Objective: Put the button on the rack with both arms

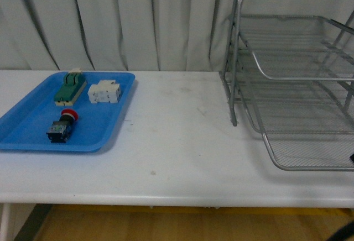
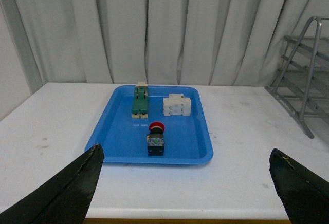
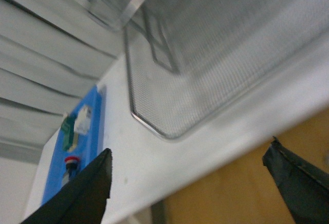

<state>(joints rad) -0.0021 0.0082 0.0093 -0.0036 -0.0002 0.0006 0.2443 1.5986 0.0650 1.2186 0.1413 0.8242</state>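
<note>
- Table (image 1: 177,141): one, white top, carrying everything listed; pale curtain (image 1: 138,20) hanging behind it.
- Blue tray (image 1: 22,133): one, flat plastic, on the left part of the table; holds three parts.
- Button (image 1: 62,125): one, lying in the near half of the tray, red cap towards the curtain, black body towards the robot; enclosed by the tray's raised rim.
- Green switch block (image 1: 70,86): one, at the tray's far end, behind the button and apart from it.
- White terminal block (image 1: 105,92): one, just beside the green block, on its right.
- Rack (image 1: 234,86): one, silver wire mesh, three tiers, on the right of the table, well apart from the tray.
- Left pincer (image 2: 186,156): one, spread wide, gripping nothing, facing the tray with the button between its tips in the wrist view.
- Right pincer (image 3: 189,151): one, spread wide, gripping nothing, near the table's front edge by the rack's lowest tier.
</note>
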